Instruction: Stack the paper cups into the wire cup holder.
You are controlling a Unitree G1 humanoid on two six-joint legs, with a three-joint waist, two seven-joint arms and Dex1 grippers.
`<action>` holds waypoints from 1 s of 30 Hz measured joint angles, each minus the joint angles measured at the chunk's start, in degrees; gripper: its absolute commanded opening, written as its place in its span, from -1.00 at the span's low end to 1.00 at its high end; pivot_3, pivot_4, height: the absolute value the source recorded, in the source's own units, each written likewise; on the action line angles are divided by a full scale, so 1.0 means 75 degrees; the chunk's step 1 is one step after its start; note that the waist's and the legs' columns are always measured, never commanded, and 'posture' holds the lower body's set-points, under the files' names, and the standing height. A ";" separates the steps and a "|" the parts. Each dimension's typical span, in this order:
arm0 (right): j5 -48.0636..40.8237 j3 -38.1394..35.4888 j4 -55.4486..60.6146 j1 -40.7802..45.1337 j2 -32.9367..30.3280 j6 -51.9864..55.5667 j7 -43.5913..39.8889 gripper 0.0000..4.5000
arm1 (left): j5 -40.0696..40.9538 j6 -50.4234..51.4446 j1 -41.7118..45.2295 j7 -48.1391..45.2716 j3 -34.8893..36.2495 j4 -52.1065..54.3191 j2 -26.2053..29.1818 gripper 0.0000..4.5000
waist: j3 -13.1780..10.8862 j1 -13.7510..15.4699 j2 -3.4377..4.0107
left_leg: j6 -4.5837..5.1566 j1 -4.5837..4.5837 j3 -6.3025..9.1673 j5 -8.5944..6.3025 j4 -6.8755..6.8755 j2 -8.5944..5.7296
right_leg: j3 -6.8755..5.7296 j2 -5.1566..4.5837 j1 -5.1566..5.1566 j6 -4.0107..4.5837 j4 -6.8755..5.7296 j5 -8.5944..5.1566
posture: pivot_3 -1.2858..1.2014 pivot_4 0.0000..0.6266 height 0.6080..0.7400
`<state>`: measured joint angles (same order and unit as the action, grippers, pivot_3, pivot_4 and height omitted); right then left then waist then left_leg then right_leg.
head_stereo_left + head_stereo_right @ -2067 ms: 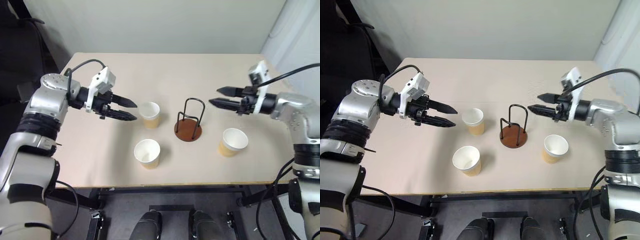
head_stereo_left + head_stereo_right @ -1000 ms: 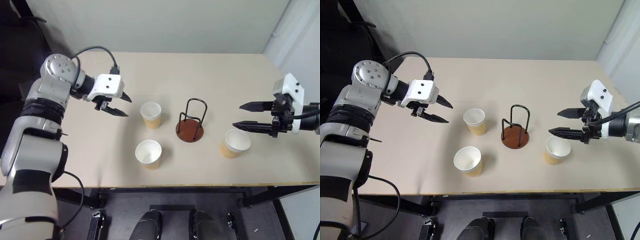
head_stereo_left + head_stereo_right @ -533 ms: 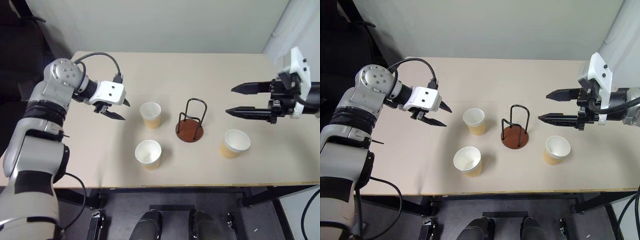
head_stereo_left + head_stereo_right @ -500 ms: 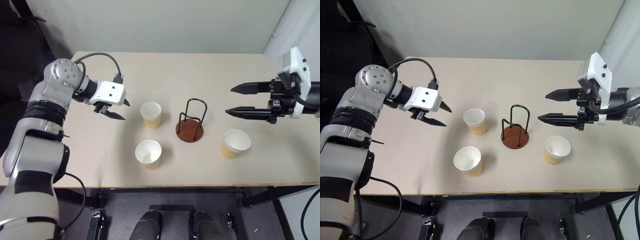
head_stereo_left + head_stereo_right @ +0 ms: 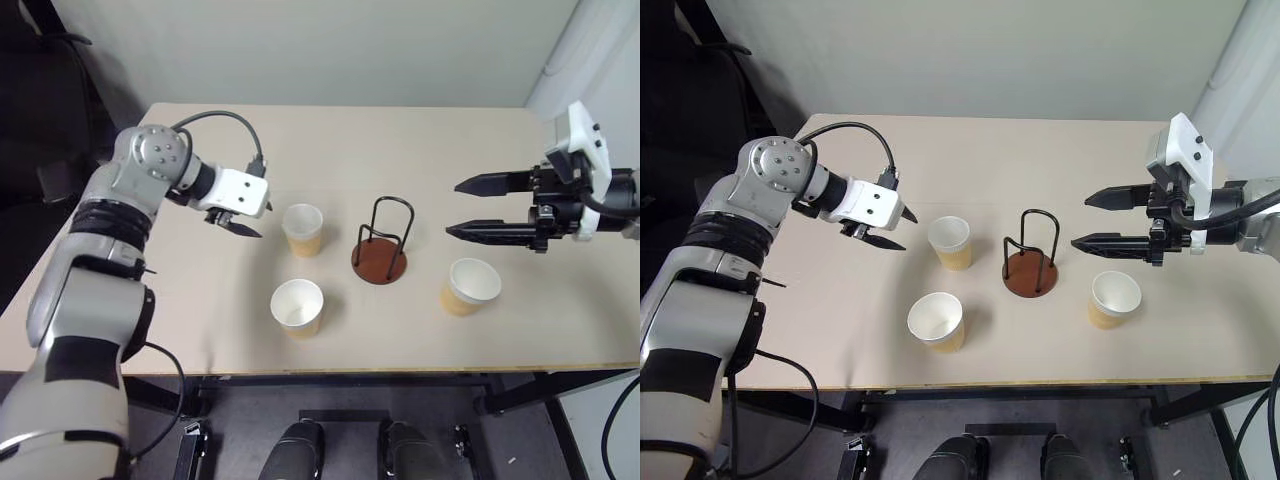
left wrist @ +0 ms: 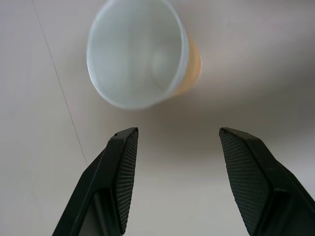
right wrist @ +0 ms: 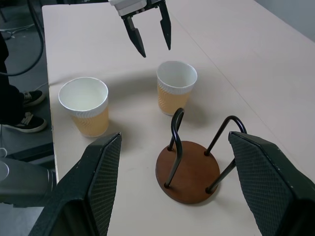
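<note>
Three paper cups (image 5: pixel 302 229) (image 5: pixel 297 306) (image 5: pixel 467 285) stand empty mid-worktop (image 5: pixel 420 140) around the bare wire holder (image 5: pixel 380 248), none showing any writing. Left hand (image 5: pixel 247 220) and right hand (image 5: pixel 470 206) both spread, holding nothing.

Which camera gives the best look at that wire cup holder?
The right wrist view: the holder sits close and whole, its round brown base and black wire loops plain between the open right gripper. Both eye views show it smaller from above, mid-table among three cups.

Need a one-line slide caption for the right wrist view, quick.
Open right end effector frames the empty wire cup holder; two upright paper cups beyond, open left end effector behind them.
</note>
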<state>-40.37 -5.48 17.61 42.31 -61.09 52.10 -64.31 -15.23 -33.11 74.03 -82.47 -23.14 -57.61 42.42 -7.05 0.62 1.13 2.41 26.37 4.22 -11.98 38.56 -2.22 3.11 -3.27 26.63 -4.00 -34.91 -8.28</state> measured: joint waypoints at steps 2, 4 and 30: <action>-0.0002 0.0000 -0.0036 0.0014 -0.0018 0.0025 -0.0045 0.55 | 0.0004 -0.0006 0.0054 -0.0016 0.0013 0.0074 0.0000 0.25 | 0.0000 -0.0024 -0.0001 | -0.0001 -0.0003 -0.0008 -0.0001 -0.0004 -0.0003 | -0.0003 0.0011 0.0003 0.0001 -0.0003 0.0000 | 0.03 -0.52 1.00; -0.0004 0.0000 -0.0067 0.0022 -0.0054 0.0047 -0.0095 0.55 | 0.0002 -0.0030 0.0133 -0.0012 0.0015 0.0145 0.0001 0.25 | 0.0000 -0.0024 0.0000 | -0.0001 0.0000 0.0002 -0.0001 -0.0001 0.0002 | 0.0002 0.0006 0.0002 0.0000 -0.0002 0.0000 | 0.03 -0.52 1.00; -0.0132 0.0005 -0.0117 0.0110 -0.0058 0.0179 -0.0058 0.55 | -0.1214 -0.0388 0.0157 0.1408 -0.0393 -0.1052 -0.1081 0.25 | 0.0000 0.0020 -0.0001 | 0.0008 0.0006 -0.0004 -0.0007 0.0043 -0.0002 | 0.0002 0.0000 -0.0006 -0.0008 -0.0006 0.0014 | 0.03 -0.52 1.00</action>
<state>-41.36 -5.45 16.74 43.13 -61.52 53.45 -64.75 -24.34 -36.02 75.20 -71.91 -26.09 -65.50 34.32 -7.05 0.78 1.12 2.47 26.41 4.19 -12.03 38.88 -2.23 3.13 -3.26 26.58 -4.05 -34.95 -8.17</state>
